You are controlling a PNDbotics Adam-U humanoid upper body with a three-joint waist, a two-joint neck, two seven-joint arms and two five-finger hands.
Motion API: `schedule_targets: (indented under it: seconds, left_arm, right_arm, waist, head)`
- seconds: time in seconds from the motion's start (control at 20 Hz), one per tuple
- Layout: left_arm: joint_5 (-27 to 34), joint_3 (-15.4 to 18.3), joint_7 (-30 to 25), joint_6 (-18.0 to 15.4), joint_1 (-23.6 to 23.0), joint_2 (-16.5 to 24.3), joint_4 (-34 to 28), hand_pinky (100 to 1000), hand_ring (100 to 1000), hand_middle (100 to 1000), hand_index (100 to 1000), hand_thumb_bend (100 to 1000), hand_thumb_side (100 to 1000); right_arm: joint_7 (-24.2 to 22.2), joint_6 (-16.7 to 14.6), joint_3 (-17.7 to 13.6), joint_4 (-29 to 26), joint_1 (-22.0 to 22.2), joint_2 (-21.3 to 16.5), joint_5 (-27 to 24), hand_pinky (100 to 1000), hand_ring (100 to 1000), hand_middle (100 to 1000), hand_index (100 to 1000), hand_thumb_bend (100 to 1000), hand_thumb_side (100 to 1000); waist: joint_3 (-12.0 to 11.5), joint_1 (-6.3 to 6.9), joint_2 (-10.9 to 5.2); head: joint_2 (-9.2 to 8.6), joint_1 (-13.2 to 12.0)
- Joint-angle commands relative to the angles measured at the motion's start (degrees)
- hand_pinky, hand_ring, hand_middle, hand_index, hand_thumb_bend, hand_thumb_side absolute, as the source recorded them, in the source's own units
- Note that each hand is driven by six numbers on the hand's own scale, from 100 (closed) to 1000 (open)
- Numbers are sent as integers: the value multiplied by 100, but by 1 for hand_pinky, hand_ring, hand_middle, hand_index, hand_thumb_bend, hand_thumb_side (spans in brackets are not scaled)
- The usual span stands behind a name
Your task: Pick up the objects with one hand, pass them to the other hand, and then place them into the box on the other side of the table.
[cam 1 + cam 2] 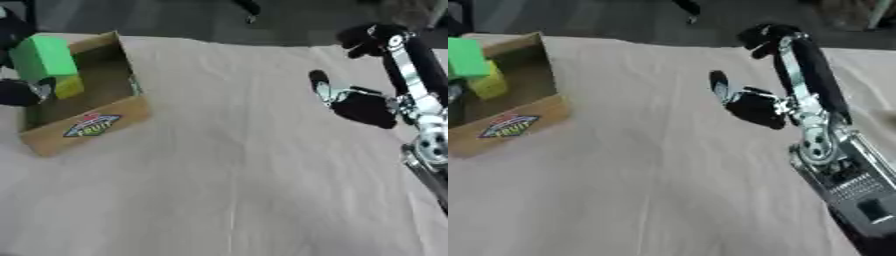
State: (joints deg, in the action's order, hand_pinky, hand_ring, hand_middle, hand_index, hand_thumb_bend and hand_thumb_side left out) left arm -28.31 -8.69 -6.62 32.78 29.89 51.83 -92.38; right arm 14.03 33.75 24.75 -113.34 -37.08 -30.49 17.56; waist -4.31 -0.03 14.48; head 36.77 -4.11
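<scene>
One cardboard box (pixel 83 120) sits at the table's (pixel 236 190) far left corner, with a broad stretch of bare cloth between it and the right hand (pixel 750 102). That hand hovers well to the box's right, fingers relaxed and spread, holding nothing. Above the box's left side, the left hand (pixel 19 92) is mostly cut off by the frame edge; it appears to grasp a green block (pixel 44 57). Just beside it, inside the box, sits a yellow block (pixel 70 86).
</scene>
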Motion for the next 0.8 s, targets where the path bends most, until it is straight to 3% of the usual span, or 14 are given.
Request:
schedule_targets:
  seconds: [0.05, 0.65, 0.8]
  left_arm:
    - [-78, 43, 12, -21, 171, 84, 182, 631, 621, 469, 502, 100, 100]
    - [-572, -105, -83, -26, 582, -249, 1200, 654, 634, 504, 569, 130, 100]
    - [-599, -131, -158, -49, 602, -275, 1301, 696, 683, 605, 672, 224, 121]
  right_arm:
    - [40, 4, -100, -125, -38, -145, -1, 835, 697, 650, 737, 392, 180]
    - [133, -31, -178, -125, 5, -194, 4, 836, 696, 648, 735, 399, 174]
    - [158, -39, -193, -125, 15, -198, 10, 837, 697, 648, 735, 396, 174]
  waist:
    - [7, 17, -167]
    - [59, 18, -162]
    - [65, 25, -157]
  head:
    - [-73, -100]
    - [-92, -270]
    - [-84, -272]
